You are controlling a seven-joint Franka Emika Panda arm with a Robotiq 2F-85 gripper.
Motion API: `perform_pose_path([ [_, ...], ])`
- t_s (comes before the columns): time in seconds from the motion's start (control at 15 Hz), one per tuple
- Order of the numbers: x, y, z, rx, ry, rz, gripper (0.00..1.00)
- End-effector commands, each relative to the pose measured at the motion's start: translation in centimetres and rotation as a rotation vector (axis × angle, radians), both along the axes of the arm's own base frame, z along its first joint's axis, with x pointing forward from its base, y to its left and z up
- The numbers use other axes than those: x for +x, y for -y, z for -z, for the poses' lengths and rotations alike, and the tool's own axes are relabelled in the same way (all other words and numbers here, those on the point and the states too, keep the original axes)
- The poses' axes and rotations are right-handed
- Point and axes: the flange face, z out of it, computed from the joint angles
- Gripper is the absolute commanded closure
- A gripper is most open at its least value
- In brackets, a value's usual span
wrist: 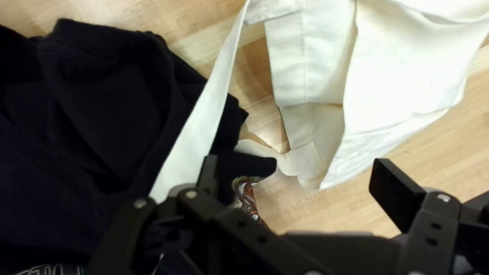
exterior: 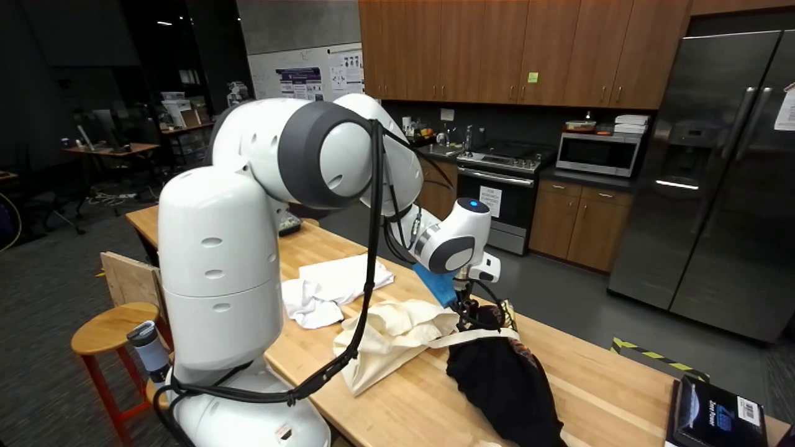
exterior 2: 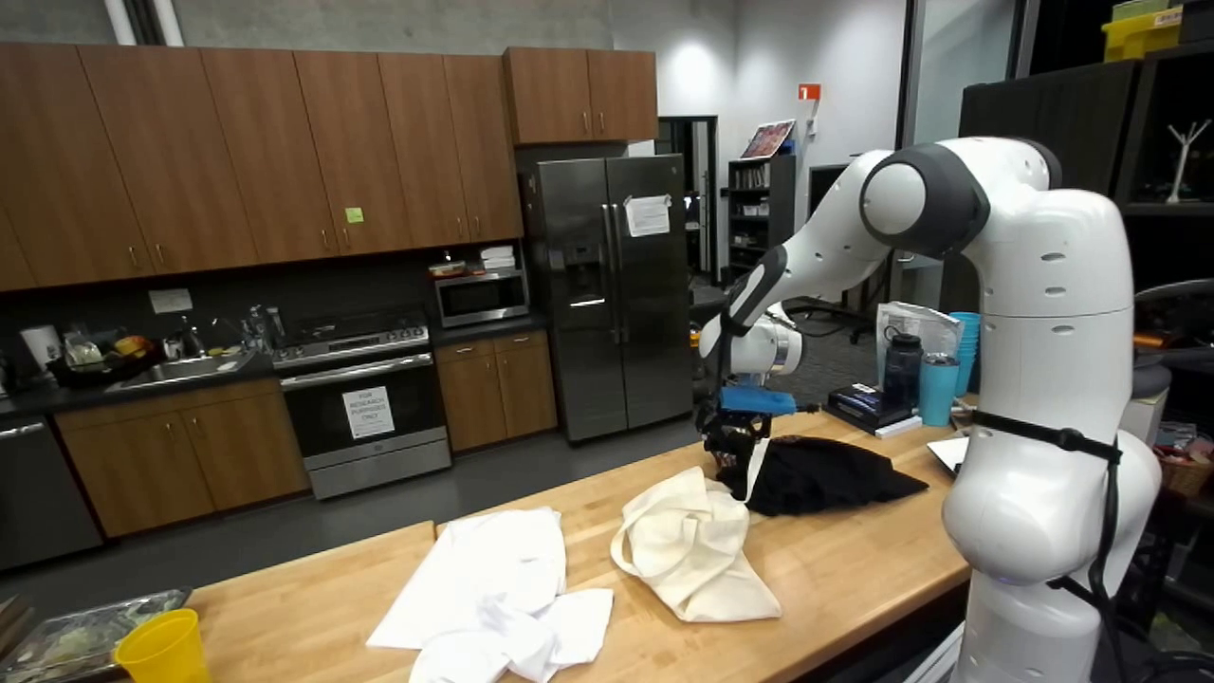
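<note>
1. In an exterior view: wooden kitchen cabinets point(exterior 2: 332, 152) and dark refrigerator point(exterior 2: 654, 332); in front, one wooden table point(exterior 2: 825, 579). Upon it: yellow cup point(exterior 2: 163, 652); rumpled white cloth point(exterior 2: 484, 579); cream bag point(exterior 2: 688, 541), collapsed; black garment point(exterior 2: 825, 476) just beside the bag. Fabrics form a row, probably to lie within easy reach.

2. In the wrist view: gripper point(wrist: 300, 183), standing wide, nothing clasped. One finger point(wrist: 208, 173) is over the black garment, near a printed patch point(wrist: 248, 193); the opposite finger point(wrist: 395, 194), over the table beside the bag. The spread likely allows for bulky folds. One bag strap point(wrist: 204, 118) crosses the garment, presumably because the two lie so close; contact between strap and finger cannot be told.

3. In an exterior view: arm point(exterior: 217, 242), white, mounted beside the table; elbow bent high, forearm sloping down, gripper pointing at the table, low over one end of the garment. One blue block point(exterior: 436, 283), fixed by the gripper.
</note>
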Motion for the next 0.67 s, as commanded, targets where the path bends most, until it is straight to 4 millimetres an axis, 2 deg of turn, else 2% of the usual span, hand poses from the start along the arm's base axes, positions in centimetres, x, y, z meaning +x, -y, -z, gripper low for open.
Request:
perform_pose_path([
  [0.0, -0.7, -0.4, 0.0, 0.066, -0.055, -0.035, 0.0],
  [0.2, -1.9, -0.2, 2.0, 0.085, -0.134, -0.04, 0.0],
  [0.6, -4.8, 1.4, 5.4, 0.099, -0.24, -0.051, 0.0],
])
